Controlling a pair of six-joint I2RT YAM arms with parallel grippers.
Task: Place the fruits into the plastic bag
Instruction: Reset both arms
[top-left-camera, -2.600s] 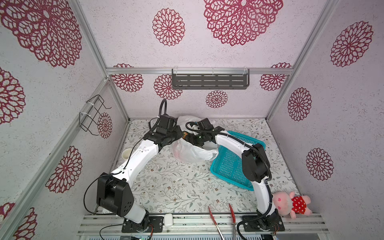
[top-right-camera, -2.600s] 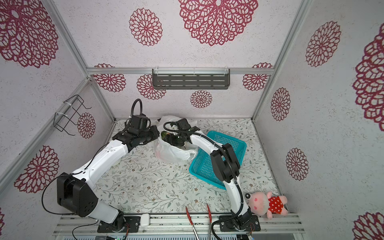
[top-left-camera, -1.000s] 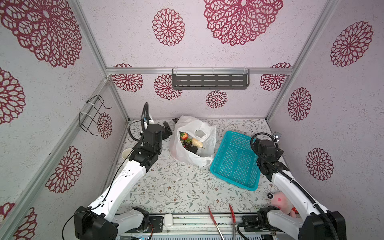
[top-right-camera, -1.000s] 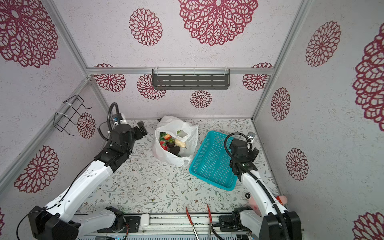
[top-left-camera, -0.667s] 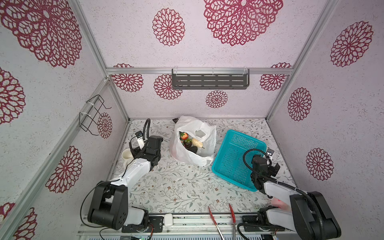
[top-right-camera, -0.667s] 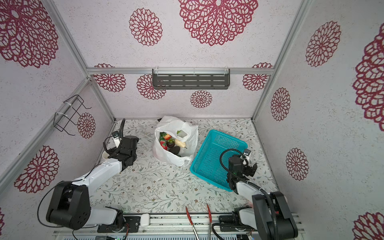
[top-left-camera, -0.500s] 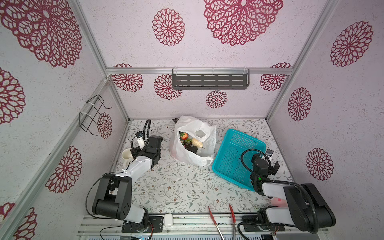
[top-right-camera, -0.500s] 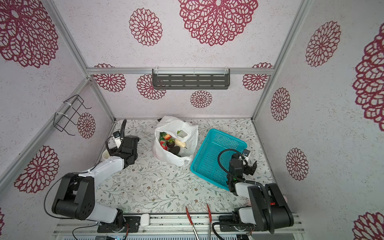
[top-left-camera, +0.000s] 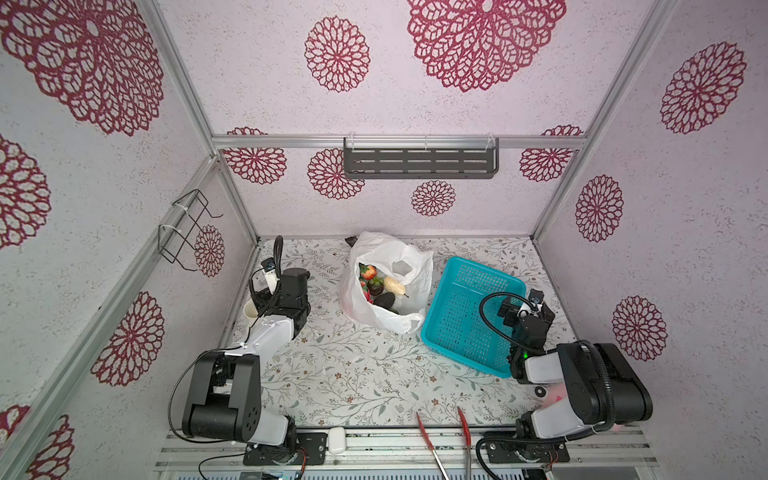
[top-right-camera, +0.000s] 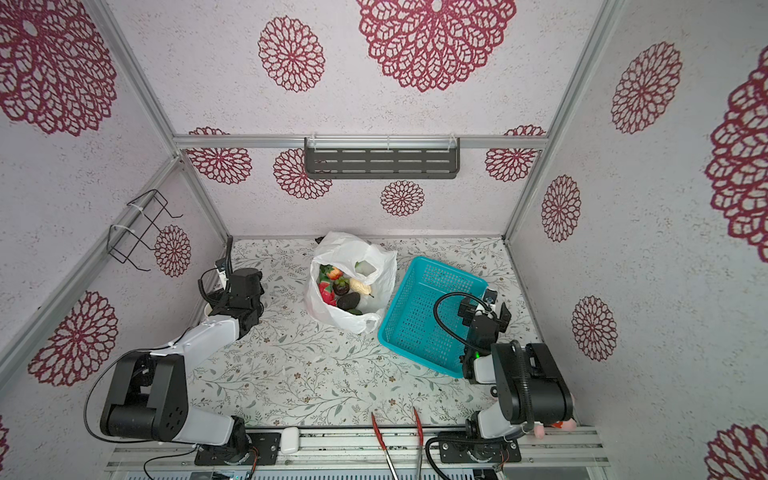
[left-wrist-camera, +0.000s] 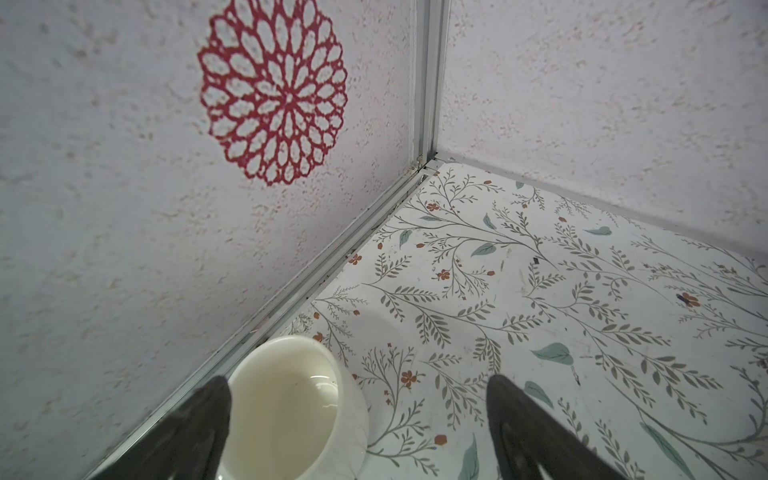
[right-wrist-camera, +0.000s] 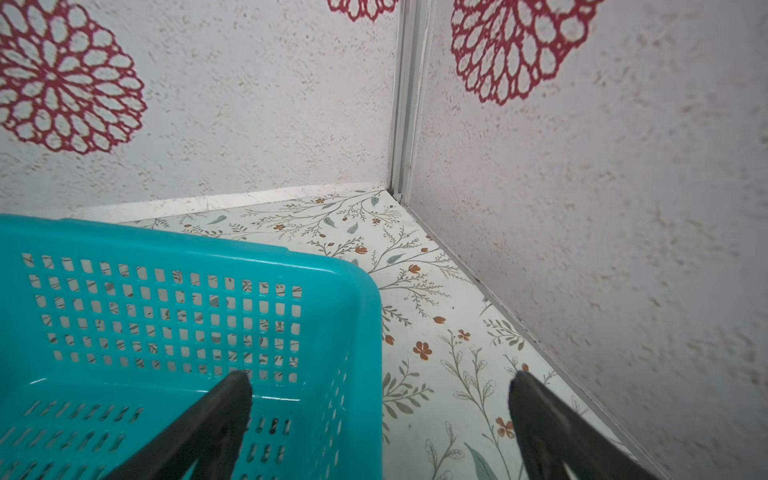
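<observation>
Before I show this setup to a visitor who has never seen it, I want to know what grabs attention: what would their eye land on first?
Probably the white plastic bag at the back middle of the table, its mouth open on a bright heap of toy fruits. Next to it lies the teal basket, and huge crimson flower medallions dot the pale walls all around.

White arms (top-left-camera: 270, 336) w/ blk joints (top-left-camera: 224, 390)

place: lab robot booth | signs: aluminium frame (top-left-camera: 291, 142); wallpapered panels (top-left-camera: 257, 83)
</observation>
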